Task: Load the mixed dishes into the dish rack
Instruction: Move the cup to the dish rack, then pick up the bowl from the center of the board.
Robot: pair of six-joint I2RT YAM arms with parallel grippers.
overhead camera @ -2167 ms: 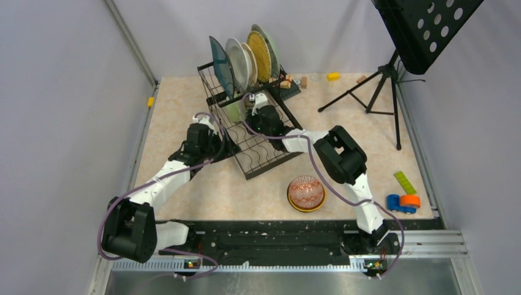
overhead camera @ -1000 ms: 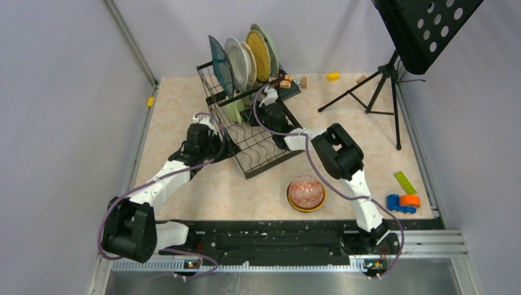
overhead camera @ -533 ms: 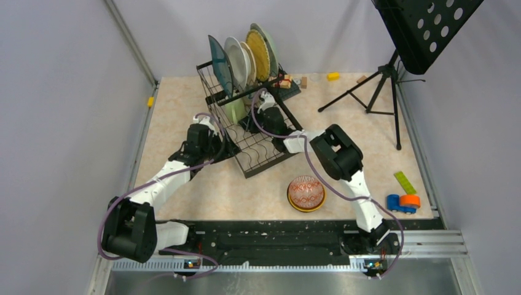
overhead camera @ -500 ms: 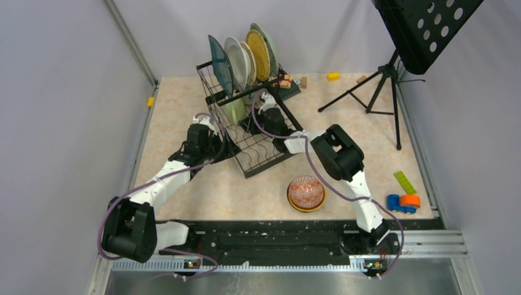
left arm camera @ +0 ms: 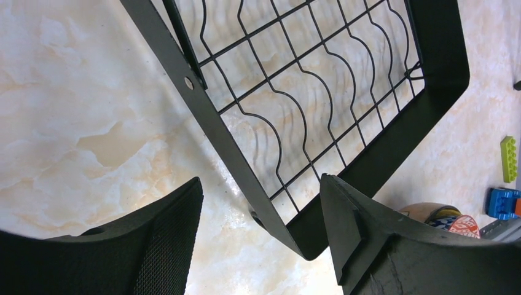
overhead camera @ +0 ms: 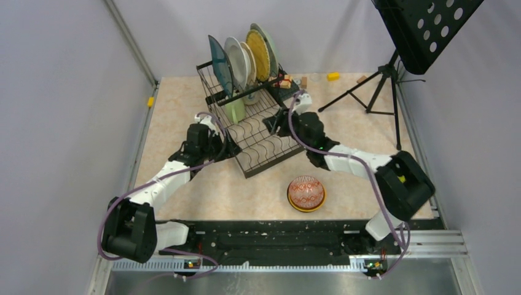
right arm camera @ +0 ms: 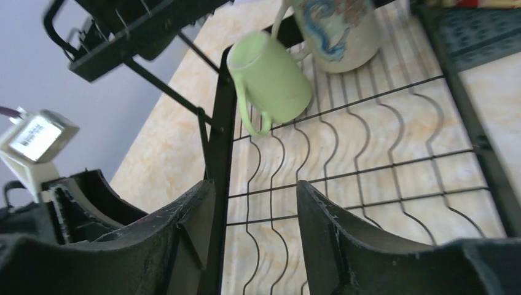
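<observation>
Green mug (right arm camera: 270, 77) racked; right gripper (right arm camera: 255, 190) parted, empty, above dish rack (left arm camera: 439, 61); left gripper (left arm camera: 261, 184) wide astride rim; next, probably: stacked bowls (overhead camera: 306, 192).

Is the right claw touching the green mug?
Apart. The right wrist view shows the green mug tilted in the rack ahead of the open right gripper, with bare wires showing between the fingertips and the mug.
</observation>
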